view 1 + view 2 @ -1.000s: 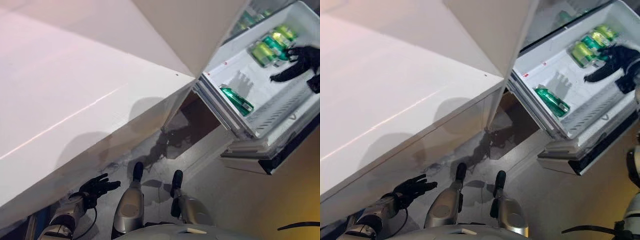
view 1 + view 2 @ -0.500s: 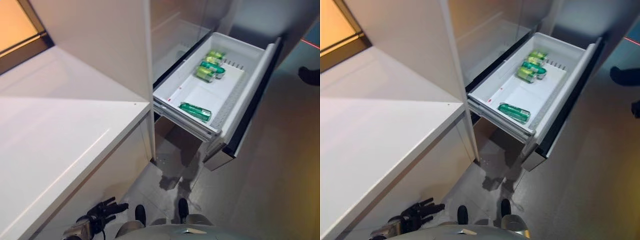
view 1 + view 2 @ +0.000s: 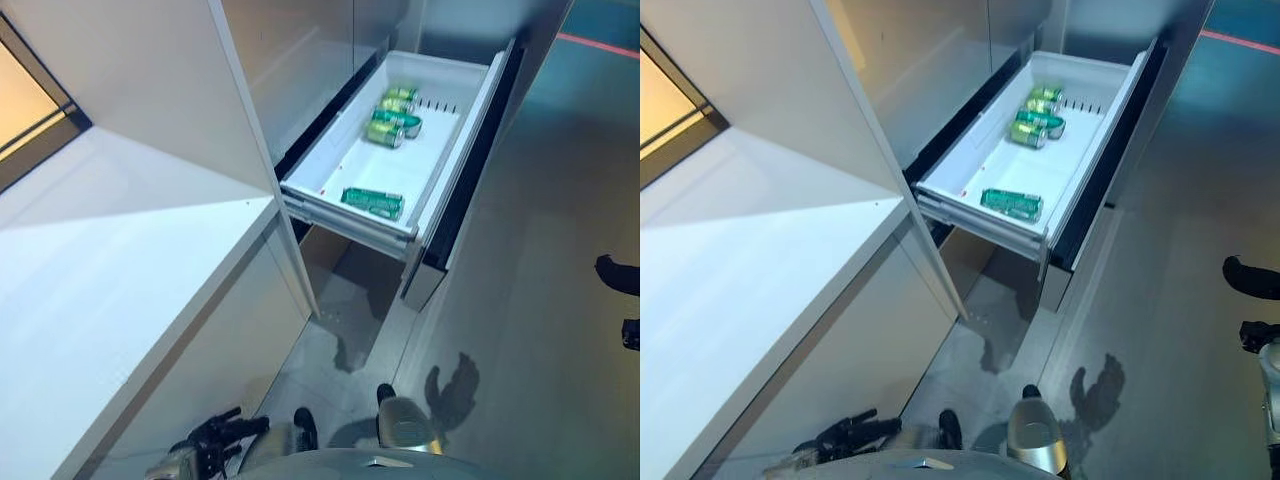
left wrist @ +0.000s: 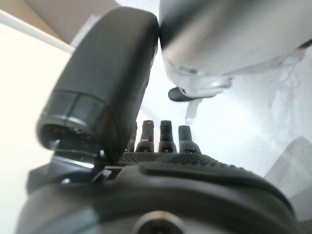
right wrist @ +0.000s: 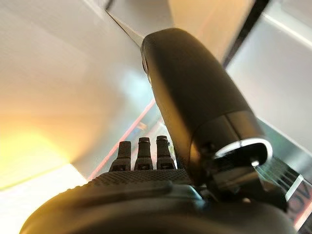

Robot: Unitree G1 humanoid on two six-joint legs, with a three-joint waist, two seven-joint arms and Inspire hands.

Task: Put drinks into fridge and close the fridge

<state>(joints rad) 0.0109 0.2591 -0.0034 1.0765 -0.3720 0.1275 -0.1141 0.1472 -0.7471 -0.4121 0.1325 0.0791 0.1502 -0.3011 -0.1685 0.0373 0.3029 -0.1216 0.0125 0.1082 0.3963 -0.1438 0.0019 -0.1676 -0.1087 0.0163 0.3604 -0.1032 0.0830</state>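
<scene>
The fridge (image 3: 300, 60) stands ahead of me beside the white counter (image 3: 90, 300), and its big pull-out drawer (image 3: 395, 225) hangs wide open, dark front panel out toward the grey floor (image 3: 530, 300). Inside the white tub I've got the drinks: a cluster of green cans (image 3: 392, 112) lying at the far end, and one more green can (image 3: 372, 202) on its side near the front lip, well apart from the others. So loading looks finished to me, and closing the drawer is the step I'm on.

My left hand (image 3: 215, 440) hangs low by the counter's base, fingers straight and relaxed, holding nothing; its wrist view shows the same, fingers out in a row over bare floor. My right hand (image 5: 161, 161) is off to my right side, clear of the drawer, also with straight fingers and empty.

Next I judge I need a hand brought flat against that dark front panel, near its middle, and a steady push straight in along the rails. Push off-centre and the drawer may skew and jam; shove hard and that loose front can could roll.
</scene>
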